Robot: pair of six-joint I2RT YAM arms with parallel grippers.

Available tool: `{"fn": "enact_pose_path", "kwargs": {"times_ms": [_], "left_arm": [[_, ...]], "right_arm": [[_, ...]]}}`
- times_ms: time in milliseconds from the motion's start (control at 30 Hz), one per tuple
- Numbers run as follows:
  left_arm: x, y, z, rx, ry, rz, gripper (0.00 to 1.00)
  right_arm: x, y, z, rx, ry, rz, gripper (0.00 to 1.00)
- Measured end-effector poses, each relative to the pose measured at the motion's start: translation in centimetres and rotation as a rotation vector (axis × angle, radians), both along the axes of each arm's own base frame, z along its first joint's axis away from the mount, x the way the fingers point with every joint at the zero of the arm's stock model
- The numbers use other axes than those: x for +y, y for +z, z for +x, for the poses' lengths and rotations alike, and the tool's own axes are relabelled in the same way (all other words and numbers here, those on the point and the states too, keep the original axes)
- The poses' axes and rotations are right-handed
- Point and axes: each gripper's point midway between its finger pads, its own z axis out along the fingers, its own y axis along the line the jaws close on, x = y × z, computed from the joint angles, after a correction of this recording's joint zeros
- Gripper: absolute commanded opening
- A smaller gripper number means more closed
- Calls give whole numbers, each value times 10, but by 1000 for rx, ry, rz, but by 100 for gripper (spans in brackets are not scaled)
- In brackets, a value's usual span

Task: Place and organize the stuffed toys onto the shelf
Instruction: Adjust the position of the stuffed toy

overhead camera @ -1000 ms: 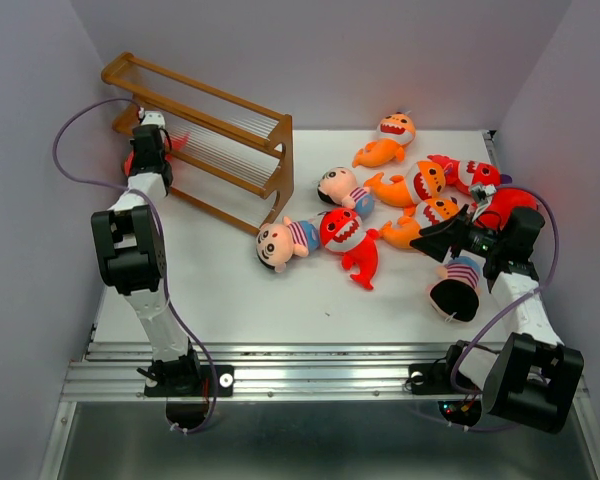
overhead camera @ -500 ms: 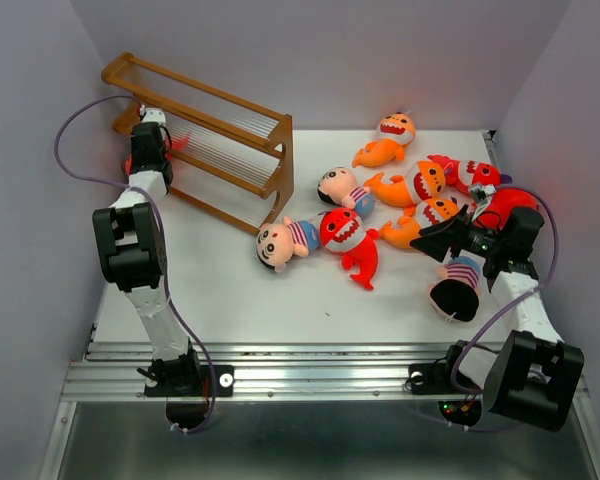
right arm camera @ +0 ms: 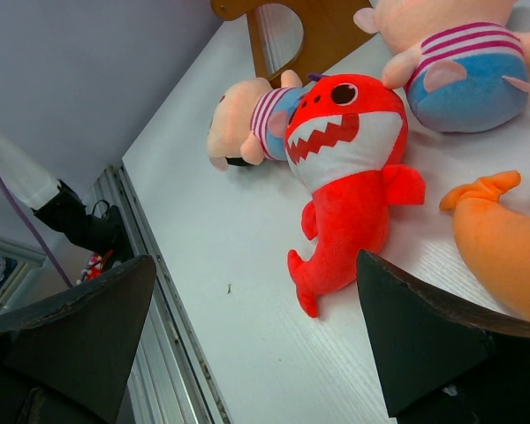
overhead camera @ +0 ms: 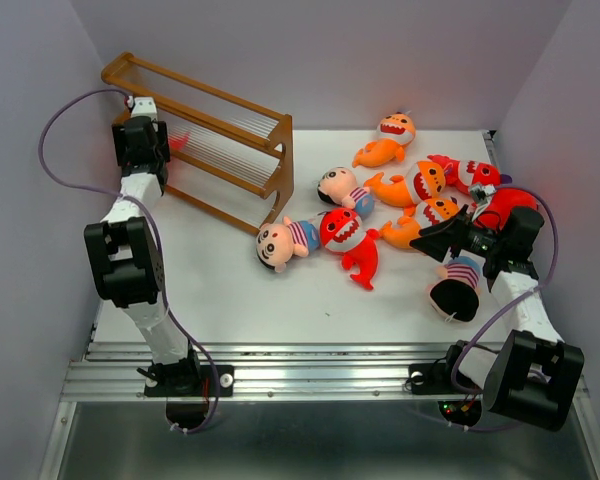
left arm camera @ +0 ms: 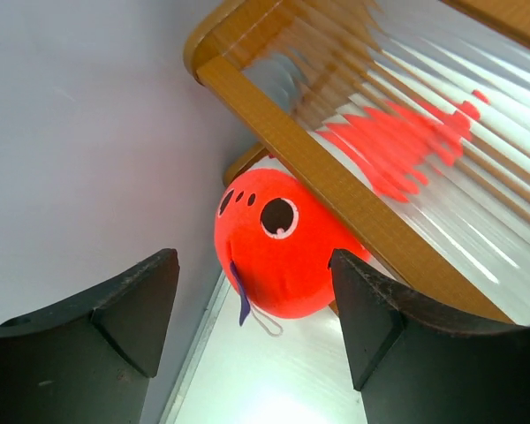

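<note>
Your left claw (left arm camera: 252, 265) stands apart, empty, facing a red shark (left arm camera: 269, 247) lying beneath slats (left arm camera: 512, 230) at the shelf's (overhead camera: 242, 150) far-left end. Your right claw (right arm camera: 252, 265) gapes empty, facing a second red shark (right arm camera: 344, 177) mid-bench (overhead camera: 240, 300).

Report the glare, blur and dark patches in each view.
Left wrist: the shelf slats smear out of focus, glare whitens the table below the red shark head. Right wrist: toothy red shark sharp, end effector fingers underexposed. Top external: evenly lit, crisp.
</note>
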Motion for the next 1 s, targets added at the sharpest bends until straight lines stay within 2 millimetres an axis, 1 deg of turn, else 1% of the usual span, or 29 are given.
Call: {"fn": "enact_pose_path", "kwargs": {"times_ms": [100, 167, 333, 600, 700, 767, 800, 900, 933, 1000], "left_arm": [[-1, 6, -3, -15, 9, -21, 83], [-2, 2, -5, -6, 16, -40, 83], [-5, -29, -16, 69, 22, -95, 83], [-6, -70, -15, 150, 24, -139, 82], [-6, -89, -14, 187, 29, -145, 79], [-4, -99, -13, 207, 40, -148, 75], [-2, -101, -12, 210, 45, -147, 71], [6, -107, -7, 213, 66, -152, 66], [9, -109, -6, 216, 71, -153, 63], [12, -111, -4, 216, 77, -153, 62]], "right_arm": [[0, 0, 0, 0, 0, 0, 100], [0, 0, 0, 0, 0, 0, 100], [0, 0, 0, 0, 0, 0, 100], [0, 0, 0, 0, 1, 0, 100], [0, 0, 0, -1, 1, 0, 100], [0, 0, 0, 0, 1, 0, 100], [0, 0, 0, 0, 1, 0, 100], [0, 0, 0, -1, 1, 0, 100], [0, 0, 0, -2, 1, -1, 100], [0, 0, 0, -2, 1, -1, 100]]}}
